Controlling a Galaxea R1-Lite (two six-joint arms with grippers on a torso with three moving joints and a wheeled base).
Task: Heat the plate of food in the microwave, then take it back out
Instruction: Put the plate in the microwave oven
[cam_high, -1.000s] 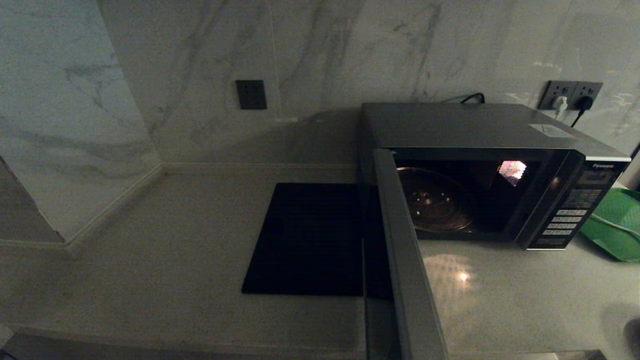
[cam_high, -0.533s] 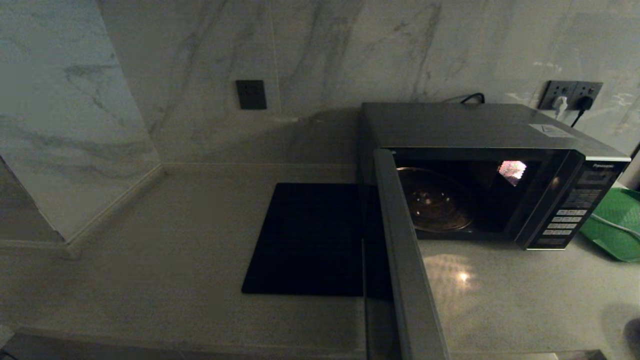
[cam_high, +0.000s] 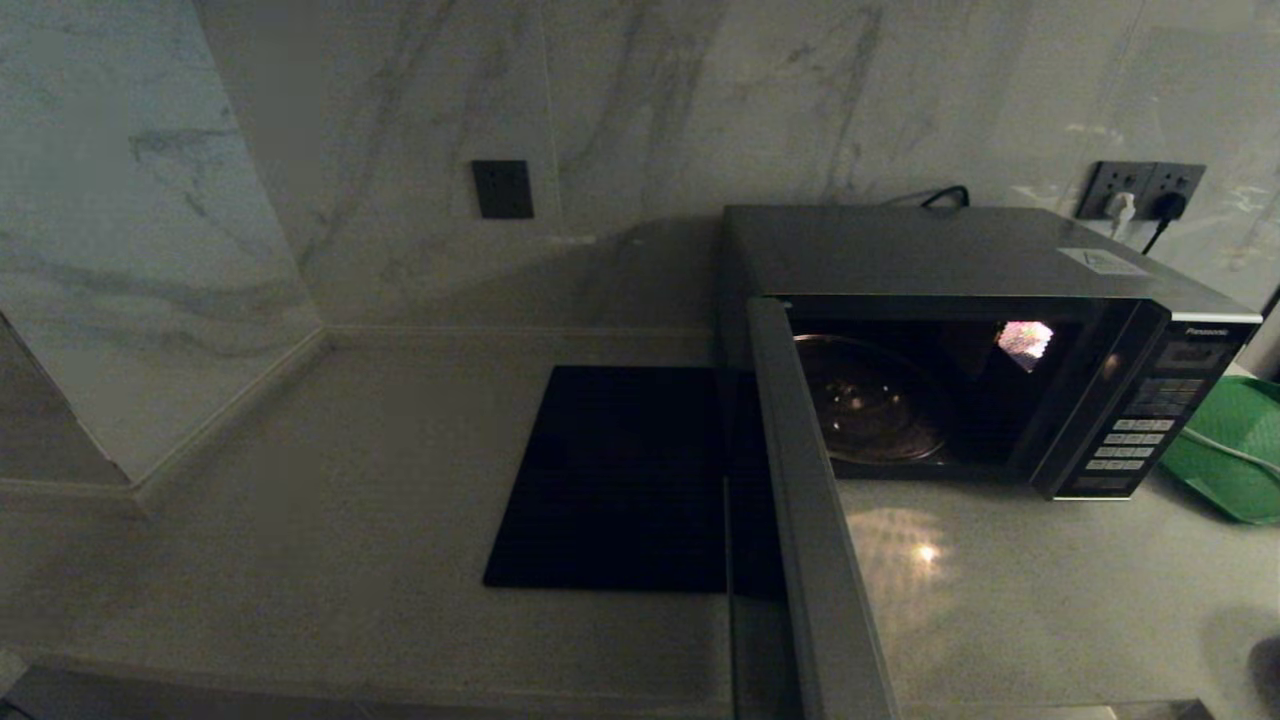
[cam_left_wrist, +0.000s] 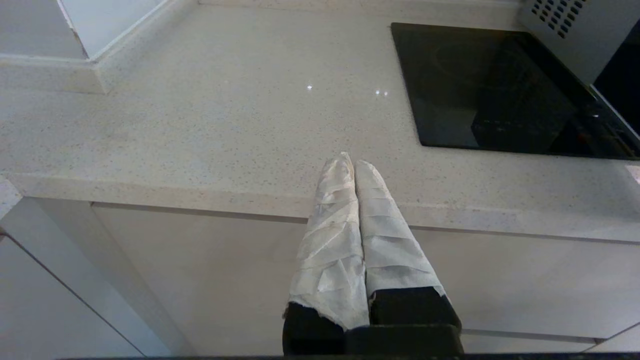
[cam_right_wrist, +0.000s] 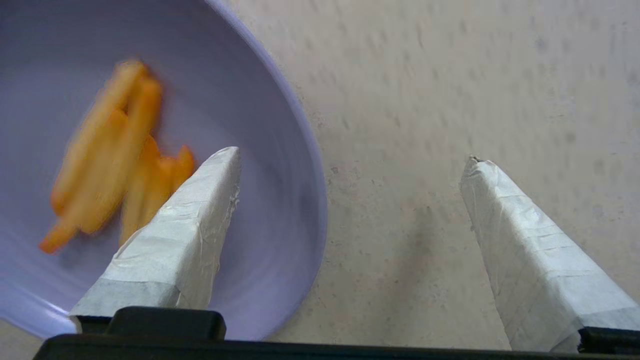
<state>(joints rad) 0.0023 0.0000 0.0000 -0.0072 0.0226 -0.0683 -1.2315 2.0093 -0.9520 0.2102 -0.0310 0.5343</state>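
White tape wrapped both fingers of the right gripper (cam_right_wrist: 350, 160), which stood spread wide and held nothing. One finger (cam_right_wrist: 190, 220) hung over the inside of the plate of food (cam_right_wrist: 280, 165), the other finger (cam_right_wrist: 520, 235) over bare speckled bench (cam_right_wrist: 450, 100), so the plate's rim lay between them; whether either touched it could not be told. On the pale lilac plate lay a few orange sticks (cam_right_wrist: 110, 150), bunched together away from the rim. That plate sat on the bench, outside the microwave (cam_high: 960, 260), and did not show in the head view.

Parked low in front of the bench edge, the left gripper (cam_left_wrist: 352, 162) had its taped fingers pressed together, holding nothing.

Farther off, the microwave stood at the right of the bench against the marble wall (cam_high: 400, 150), its door (cam_high: 810, 500) swung open toward the near side. Inside lay the bare glass turntable (cam_high: 870, 400) under a lit lamp. A flat black mat (cam_high: 620, 480) lay on the bench just left of the oven, and a green tray (cam_high: 1230, 450) showed at its right.
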